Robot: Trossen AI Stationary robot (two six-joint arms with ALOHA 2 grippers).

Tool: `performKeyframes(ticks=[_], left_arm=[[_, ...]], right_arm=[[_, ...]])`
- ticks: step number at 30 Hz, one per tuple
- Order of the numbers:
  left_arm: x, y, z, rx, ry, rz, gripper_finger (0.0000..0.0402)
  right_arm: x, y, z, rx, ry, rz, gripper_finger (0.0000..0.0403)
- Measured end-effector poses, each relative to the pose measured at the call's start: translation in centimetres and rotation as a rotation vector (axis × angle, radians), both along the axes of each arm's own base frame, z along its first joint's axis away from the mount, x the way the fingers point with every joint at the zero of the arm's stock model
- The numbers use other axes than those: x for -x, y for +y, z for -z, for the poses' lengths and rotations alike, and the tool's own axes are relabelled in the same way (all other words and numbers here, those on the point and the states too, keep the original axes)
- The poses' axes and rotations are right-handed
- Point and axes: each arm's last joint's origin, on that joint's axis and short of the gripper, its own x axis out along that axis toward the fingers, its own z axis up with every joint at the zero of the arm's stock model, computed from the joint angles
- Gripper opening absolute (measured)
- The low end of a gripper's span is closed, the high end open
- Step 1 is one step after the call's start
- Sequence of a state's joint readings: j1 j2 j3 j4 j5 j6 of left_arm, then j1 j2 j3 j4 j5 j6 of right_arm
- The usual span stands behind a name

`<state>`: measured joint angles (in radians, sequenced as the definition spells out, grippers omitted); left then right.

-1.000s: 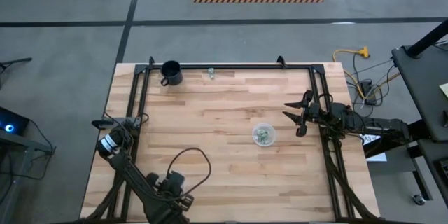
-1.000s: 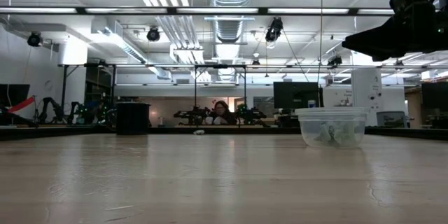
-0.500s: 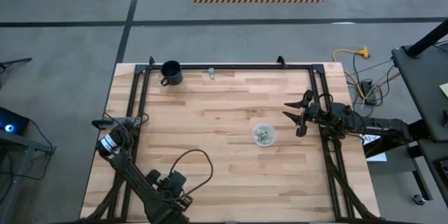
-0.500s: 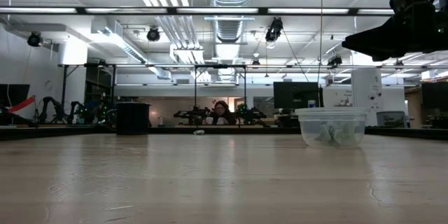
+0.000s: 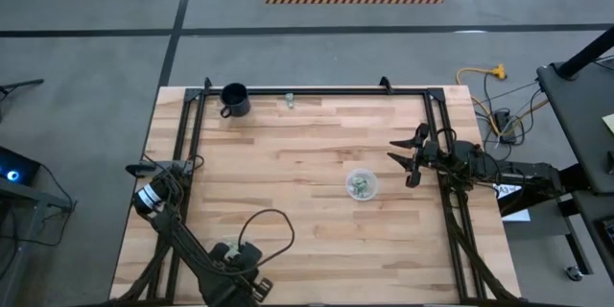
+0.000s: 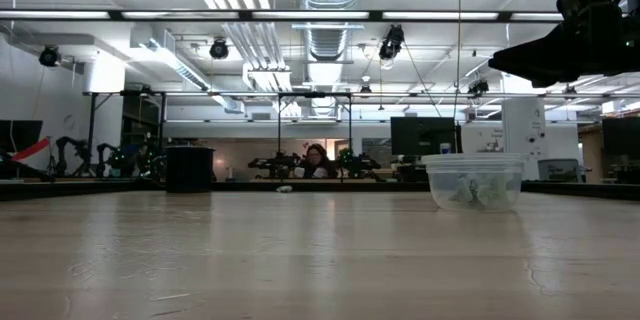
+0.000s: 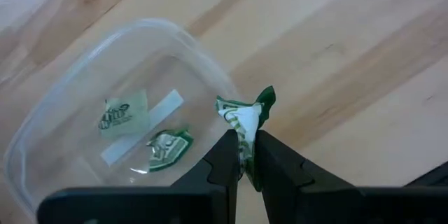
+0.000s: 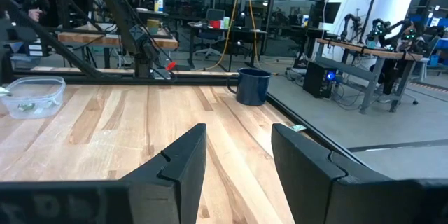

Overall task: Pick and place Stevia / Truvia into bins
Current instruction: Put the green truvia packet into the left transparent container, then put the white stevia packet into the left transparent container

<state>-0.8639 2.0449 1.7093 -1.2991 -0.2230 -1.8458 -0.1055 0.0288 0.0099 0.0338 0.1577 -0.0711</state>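
My left gripper (image 7: 243,155) is at the table's near edge (image 5: 240,255), pointing down and shut on a crumpled green-and-white Stevia packet (image 7: 245,119). It hangs just beside the corner of the clear rounded-rectangular bin (image 7: 84,91). Two packets (image 7: 122,115) (image 7: 168,147) and a white strip lie on that bin's floor. My left hand hides this bin in the high view. The round clear bin (image 5: 362,185) stands right of the table's middle with packets in it (image 6: 475,188). My right gripper (image 5: 405,163) waits open at the right rail, level, with nothing between its fingers (image 8: 238,154). My left gripper pinches the packet between its two fingertips, which come from above and point down. They close on the packet's upper part (image 7: 245,138), and its crumpled lower end (image 7: 262,100) sticks out past the tips. The packet is lifted clear of the table and of the bin.
A black mug (image 5: 234,100) stands at the far left corner. A small pale scrap (image 5: 289,103) lies by the far rail. Black rails (image 5: 317,91) run along the table's far, left and right sides. A cable loops by my left arm (image 5: 273,221).
My left hand has tipped and turned a little at the near edge, and its cable loop has shifted with it. My right arm and the round bin have kept still.
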Motion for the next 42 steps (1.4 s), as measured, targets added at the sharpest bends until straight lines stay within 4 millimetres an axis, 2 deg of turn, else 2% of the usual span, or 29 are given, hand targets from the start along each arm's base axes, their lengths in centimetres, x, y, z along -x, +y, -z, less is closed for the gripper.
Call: performKeyframes(ticks=[9, 15, 20, 27, 31, 38, 42], left_arm=[[0.6, 1.0, 0.5, -0.097, 0.089, 0.076, 0.0032], [0.6, 1.3, 0.6, -0.094, 0.111, 0.011, 0.0032], [1.2, 1.8, 0.4, -0.1, 0.202, -0.086, 0.0032], [1.2, 1.8, 0.3, -0.094, 0.209, -0.118, 0.0038], [1.3, 1.9, 0.3, -0.1, 0.211, -0.118, 0.0077], [1.3, 1.9, 0.3, -0.101, 0.222, -0.076, 0.02], [1.2, 2.0, 0.3, -0.1, 0.229, -0.05, 0.0245]], right_arm=[[0.0, 0.0, 0.0, 0.0, 0.0, 0.0, 0.0153], [0.0, 0.0, 0.0, 0.0, 0.0, 0.0, 0.0153], [0.0, 0.0, 0.0, 0.0, 0.0, 0.0, 0.0153], [0.0, 0.0, 0.0, 0.0, 0.0, 0.0, 0.0153], [0.0, 0.0, 0.0, 0.0, 0.0, 0.0, 0.0153], [0.0, 0.0, 0.0, 0.0, 0.0, 0.0, 0.0153], [0.0, 0.0, 0.0, 0.0, 0.0, 0.0, 0.0153]])
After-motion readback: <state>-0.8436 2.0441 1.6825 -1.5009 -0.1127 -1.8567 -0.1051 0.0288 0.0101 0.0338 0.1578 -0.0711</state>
